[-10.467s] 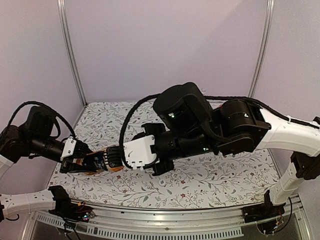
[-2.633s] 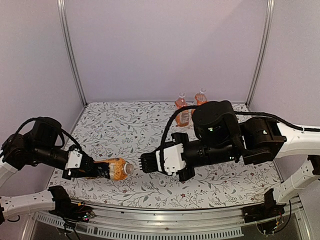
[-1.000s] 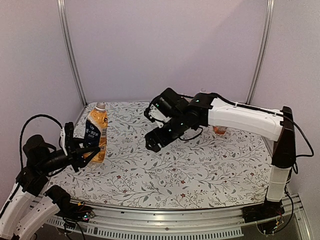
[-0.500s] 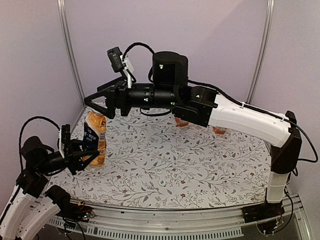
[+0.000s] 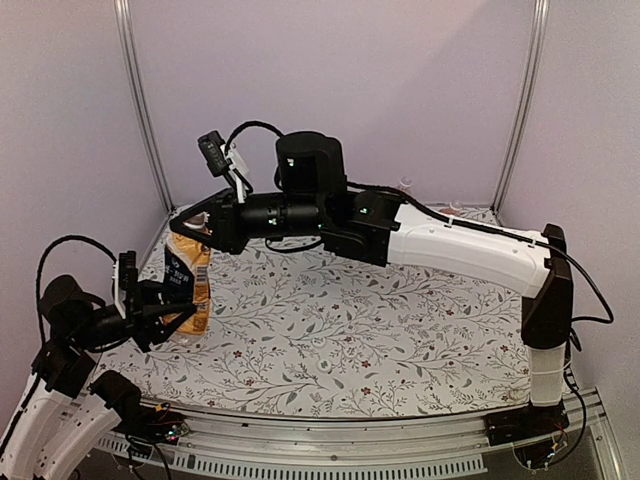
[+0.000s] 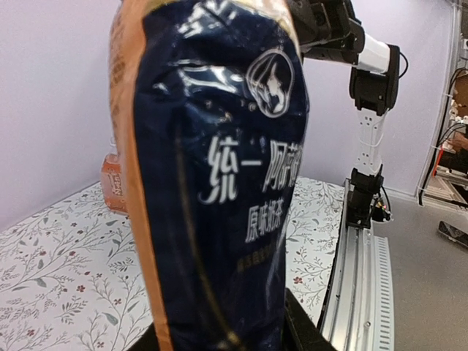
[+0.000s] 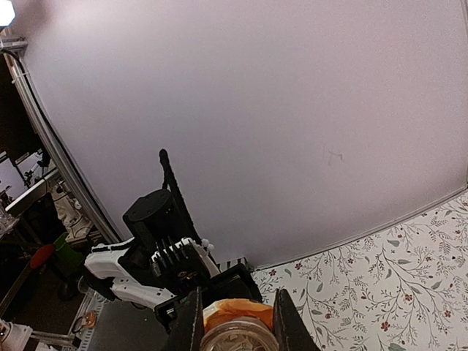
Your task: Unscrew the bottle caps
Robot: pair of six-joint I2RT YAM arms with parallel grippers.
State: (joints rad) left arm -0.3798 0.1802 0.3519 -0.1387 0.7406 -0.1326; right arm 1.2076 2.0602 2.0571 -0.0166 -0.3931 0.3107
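A dark-labelled bottle of orange liquid is held upright above the table's left side. My left gripper is shut on its lower body; in the left wrist view the label fills the frame, with two dark fingers at its base. My right gripper reaches in from the right and is shut on the bottle cap from the side, its fingers on either side of it. In the top view the cap shows between the jaws.
My right arm stretches across the back half of the table. Behind it, at the back wall, another bottle's white cap shows. An orange bottle stands behind the held one in the left wrist view. The metal rail runs along the table's near edge.
My right gripper has swung from mid-table to the left, come onto the bottle's top and shut on the cap. The left gripper keeps the bottle in place.
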